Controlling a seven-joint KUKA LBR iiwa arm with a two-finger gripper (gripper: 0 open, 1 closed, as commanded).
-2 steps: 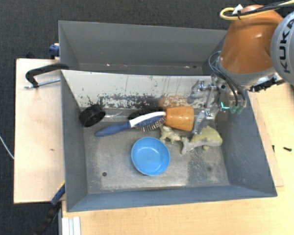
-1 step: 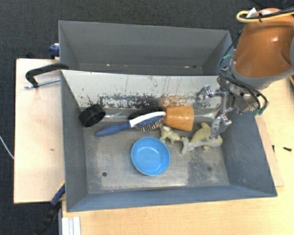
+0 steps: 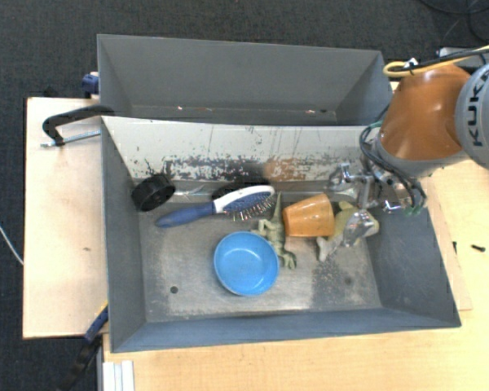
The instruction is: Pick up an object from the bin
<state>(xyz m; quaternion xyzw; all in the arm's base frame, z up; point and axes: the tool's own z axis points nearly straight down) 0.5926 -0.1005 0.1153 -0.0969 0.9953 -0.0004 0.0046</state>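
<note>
Bare bin floor is noted left of the blue bowl and to its right — passage is open there. Behind it, access is blocked by a hairbrush, a green toy and an orange cup.

Grey metal bin in front of me, floor scuffed nr the back wall. Along the back, L to R: black round puck nr the back-left corner, blue-handled brush w/ white head, orange cup on its side twd the right wall. Blue bowl sits upright mid-floor nr the front, w/ a pale green toy just beside it, btw bowl & cup.
</note>
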